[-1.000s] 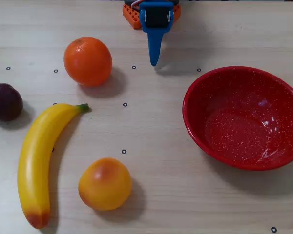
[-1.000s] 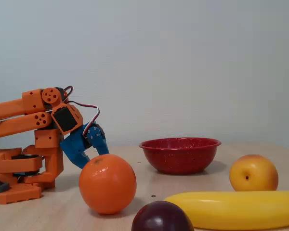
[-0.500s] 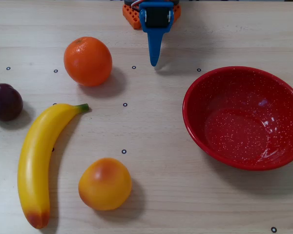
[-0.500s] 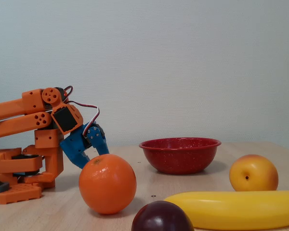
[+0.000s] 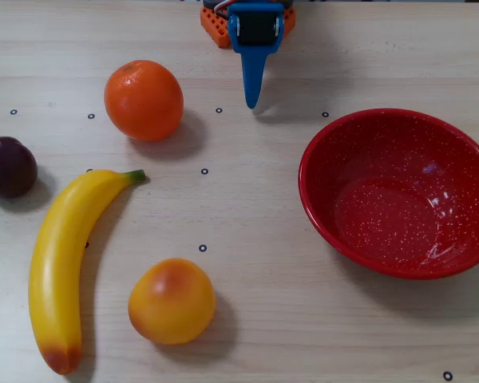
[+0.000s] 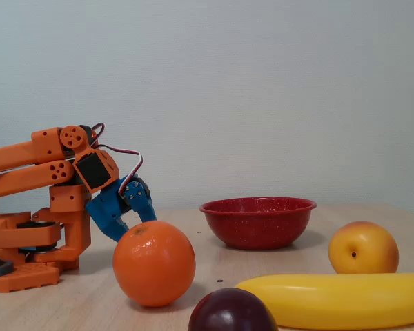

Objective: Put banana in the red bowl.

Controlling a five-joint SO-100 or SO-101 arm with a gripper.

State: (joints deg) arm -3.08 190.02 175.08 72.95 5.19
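The table [image 5: 247, 207] is pale wood grain with a matt finish. The bowl [image 5: 399, 191] looks like glossy enamel, red with fine white speckles and bright highlights. The banana [image 5: 60, 263] is smooth and shiny, probably plastic. The orange [image 5: 144, 100] has a faintly dimpled skin with a soft sheen. The arm [image 6: 48, 200] is matt plastic; its gripper [image 5: 251, 100] likewise.

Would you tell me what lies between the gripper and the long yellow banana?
Overhead view: bare table between the gripper and the banana; the orange sits beside.
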